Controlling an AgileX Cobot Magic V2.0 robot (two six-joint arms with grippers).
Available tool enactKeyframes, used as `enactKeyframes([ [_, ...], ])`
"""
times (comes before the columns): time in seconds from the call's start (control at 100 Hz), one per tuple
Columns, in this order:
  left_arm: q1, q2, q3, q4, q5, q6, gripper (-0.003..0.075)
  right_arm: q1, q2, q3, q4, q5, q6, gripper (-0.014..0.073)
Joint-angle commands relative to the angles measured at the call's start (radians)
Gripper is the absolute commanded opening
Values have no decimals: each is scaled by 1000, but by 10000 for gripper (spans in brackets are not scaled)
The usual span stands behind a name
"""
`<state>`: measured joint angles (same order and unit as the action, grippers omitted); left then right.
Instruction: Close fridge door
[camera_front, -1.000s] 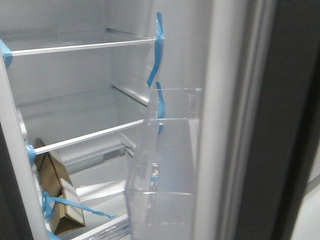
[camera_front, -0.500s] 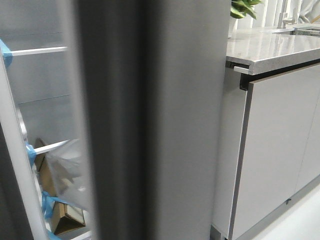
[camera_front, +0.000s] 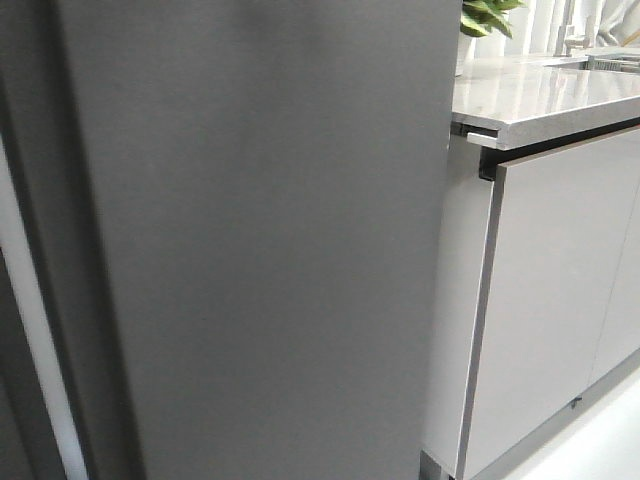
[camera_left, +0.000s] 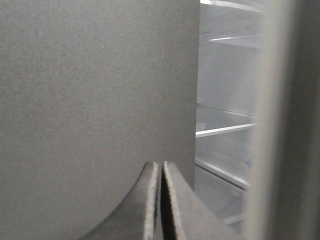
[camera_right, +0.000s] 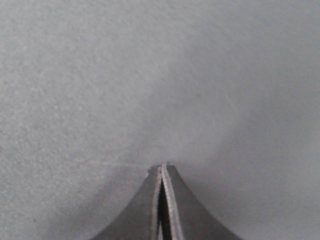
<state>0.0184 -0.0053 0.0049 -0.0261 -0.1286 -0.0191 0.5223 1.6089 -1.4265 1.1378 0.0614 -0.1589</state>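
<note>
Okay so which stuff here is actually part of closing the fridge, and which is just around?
Part of the job:
fridge door
right pincer, shut, tips against the door
left pincer, shut

Just around:
cabinet door
countertop
plant

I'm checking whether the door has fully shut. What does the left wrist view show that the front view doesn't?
Only the left wrist view shows the lit fridge interior with white shelves past a dark panel's edge, plus the shut left gripper. Only the front view shows the stone countertop, light grey cabinet doors and a plant. Both show the matte dark grey fridge door filling most of the frame.
</note>
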Motion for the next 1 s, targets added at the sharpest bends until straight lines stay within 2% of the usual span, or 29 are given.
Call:
enactKeyframes([
  [0.0, -8, -11, 35, -4, -73, -4, -20, 3, 40, -122, -20, -38, -14, -46],
  [0.17, -8, -11, 35, -4, -73, -4, -20, 3, 177, -286, -42, -19, -14, -46],
  [0.4, -8, -11, 35, -4, -73, -4, -20, 3, 294, -441, -85, 86, -14, -46],
  [0.53, -8, -11, 35, -4, -73, -4, -20, 3, 297, -441, -90, 93, -14, -46],
  [0.78, -8, -11, 35, -4, -73, -4, -20, 1, 230, -422, -198, 110, -14, -46],
  [0.88, -8, -11, 35, -4, -73, -4, -20, -13, 140, -327, -224, 76, -14, -46],
  [0.99, -8, -11, 35, -4, -73, -4, -20, -53, 16, -138, -244, 24, -14, -46],
])
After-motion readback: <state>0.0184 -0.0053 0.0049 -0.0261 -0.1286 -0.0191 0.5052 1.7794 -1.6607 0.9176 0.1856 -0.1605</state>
